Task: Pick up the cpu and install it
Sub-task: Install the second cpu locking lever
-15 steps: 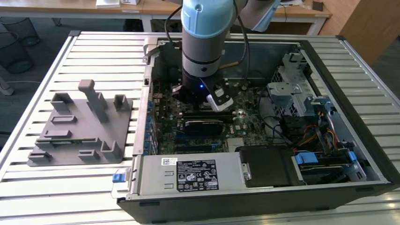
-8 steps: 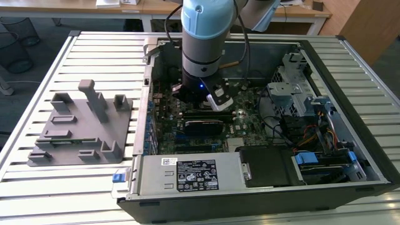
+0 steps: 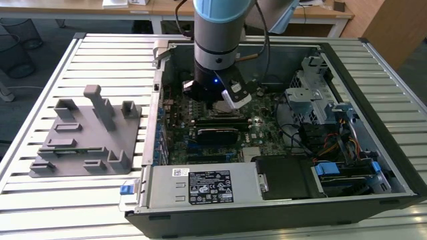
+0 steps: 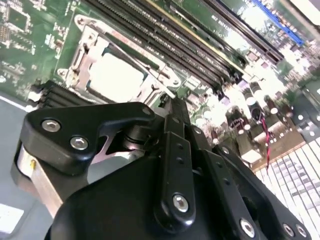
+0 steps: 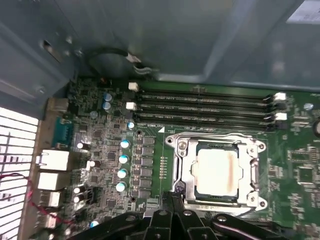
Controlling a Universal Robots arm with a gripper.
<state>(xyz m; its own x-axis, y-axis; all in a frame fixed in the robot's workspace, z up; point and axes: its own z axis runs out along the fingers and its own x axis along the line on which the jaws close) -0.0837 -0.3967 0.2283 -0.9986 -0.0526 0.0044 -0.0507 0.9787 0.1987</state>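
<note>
Pale silver and square with a thin dark rim, the cpu (image 5: 216, 169) lies flat in the metal socket frame (image 5: 178, 171) on the green motherboard (image 5: 100, 140), just beyond the black gripper (image 5: 172, 220), whose fingers are closed on nothing.

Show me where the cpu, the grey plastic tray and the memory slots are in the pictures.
cpu (image 5: 216, 171), first wrist view, middle of its pale metal top.
grey plastic tray (image 3: 73, 145), exterior view, bare flat base.
memory slots (image 5: 200, 107), first wrist view, middle of the dark rows.
</note>
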